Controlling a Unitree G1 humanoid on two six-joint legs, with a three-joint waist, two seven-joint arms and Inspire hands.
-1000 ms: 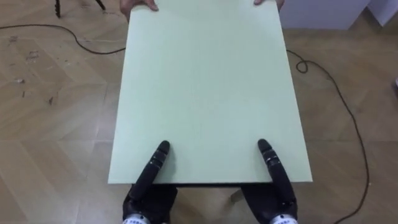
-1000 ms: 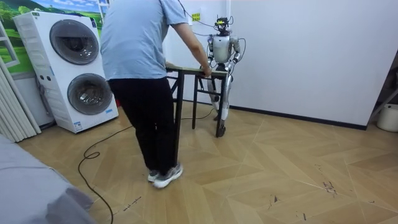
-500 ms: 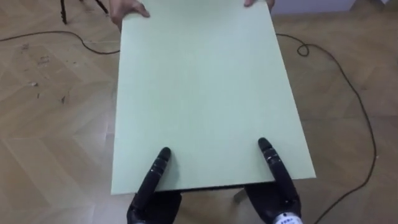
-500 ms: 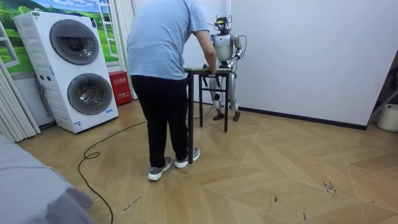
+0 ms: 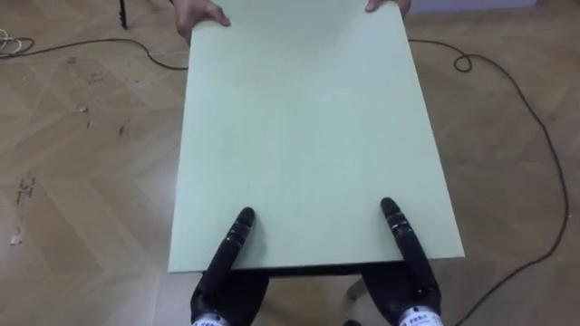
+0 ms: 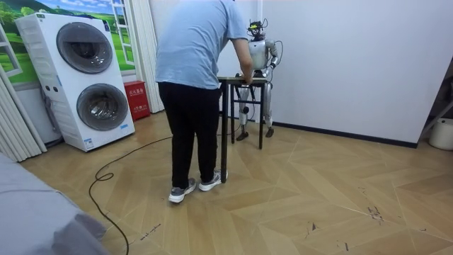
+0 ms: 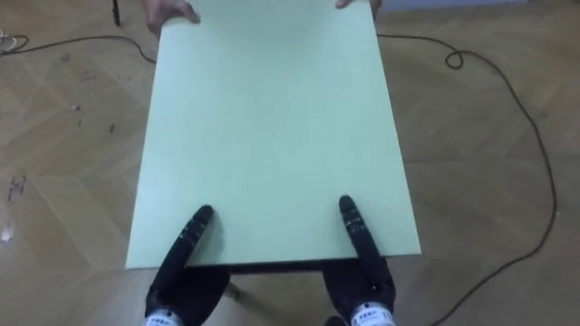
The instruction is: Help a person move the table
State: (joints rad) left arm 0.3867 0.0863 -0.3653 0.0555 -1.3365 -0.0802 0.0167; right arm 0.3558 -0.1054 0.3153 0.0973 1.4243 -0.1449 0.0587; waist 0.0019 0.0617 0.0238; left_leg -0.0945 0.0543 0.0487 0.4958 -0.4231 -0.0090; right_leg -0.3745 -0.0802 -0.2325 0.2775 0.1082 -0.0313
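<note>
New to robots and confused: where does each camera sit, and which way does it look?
Left eye view: on the robot's head, looking down at the table; left hand and right hand at its near edge.
Right eye view: just beside it; shares that same scene, a person's hands at the far end.
Room view: across the room, facing the person from behind, robot beyond.

left hand point(image 5: 227, 264) | right hand point(image 5: 408, 254) | both stretched forward, parallel, apart
</note>
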